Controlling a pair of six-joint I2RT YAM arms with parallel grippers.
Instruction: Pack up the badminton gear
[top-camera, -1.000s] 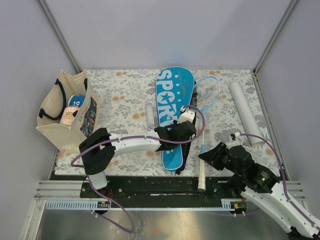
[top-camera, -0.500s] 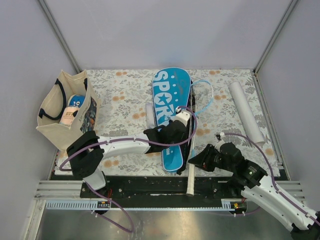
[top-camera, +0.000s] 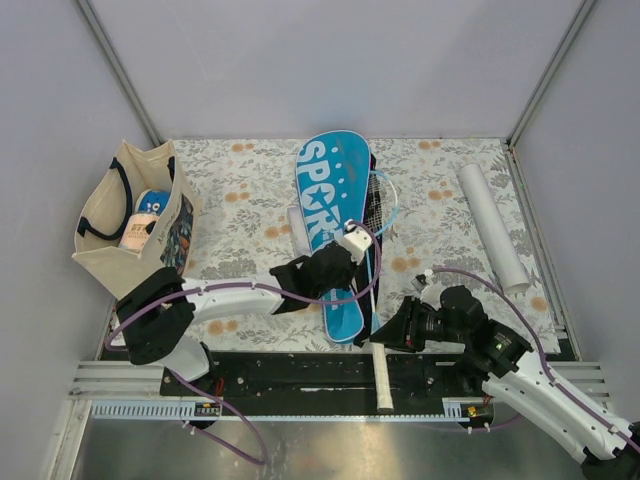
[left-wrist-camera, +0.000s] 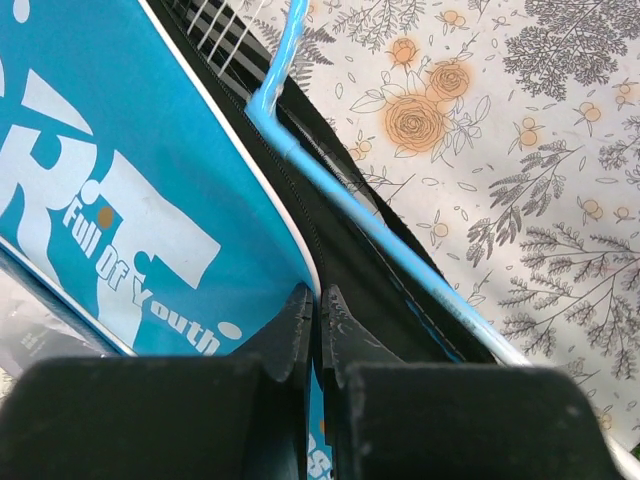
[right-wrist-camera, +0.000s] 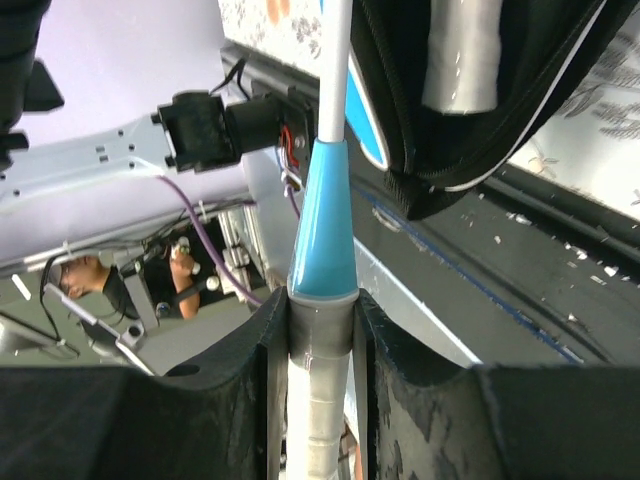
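Two robot arms work over a floral-patterned counter, seen from above. At centre frame lies a large blue racket-shaped "SPORT" cover edged in black. Its rounded end points toward the top of the frame and its narrow end toward the arms at the bottom. A light-blue-framed racket with a white handle sits partly inside the cover. Part of its strung head shows along the cover's right edge. Its handle sticks out past the narrow end, over the black rail at the counter's lower edge.

The left gripper, reaching in from lower left, has its jaws together. They are pinched on the cover's black-trimmed rim, just beside the racket's blue frame. The right gripper, at lower centre-right, has its jaws clamped on the racket where the light-blue collar meets the white grip. At upper right of the right wrist view, the cover's black-lined mouth gapes and a white wrapped grip lies inside it.

A long white tube rests on the counter at right, well apart from the cover, running from upper left to lower right. A cream fabric tote bag with dark handles stands open at the counter's left edge, holding items too small to identify.
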